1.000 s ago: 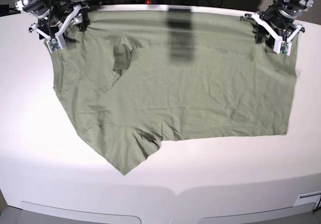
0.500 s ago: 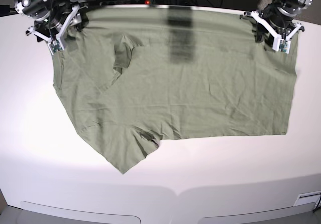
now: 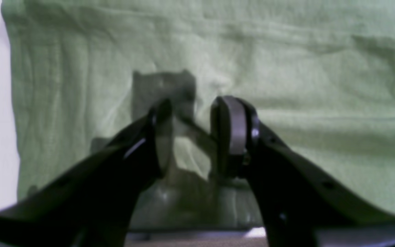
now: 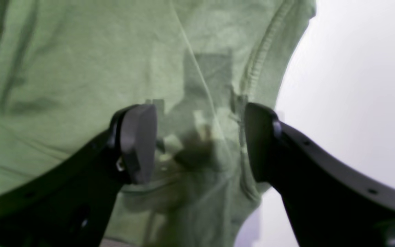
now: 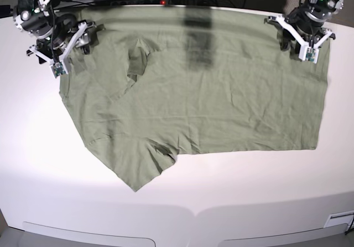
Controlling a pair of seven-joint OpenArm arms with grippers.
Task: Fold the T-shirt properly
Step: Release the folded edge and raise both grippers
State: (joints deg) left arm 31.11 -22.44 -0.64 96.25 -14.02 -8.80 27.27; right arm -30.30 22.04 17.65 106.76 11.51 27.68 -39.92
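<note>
The T-shirt (image 5: 199, 92) lies spread across the back half of the table (image 5: 276, 191), with the left gripper (image 5: 303, 41) and right gripper (image 5: 62, 46) both parted, empty, hovering over its far corners, probably lining up a two-corner pinch for the fold.

Bright overhead light washes the white bench (image 5: 232, 202) almost to glare at 9 o'clock in the base view — a soft dark band of shadow crosses the T-shirt (image 5: 221, 103) near 12. Both wrist views are blurred, the near pincer arms out of focus and black.
</note>
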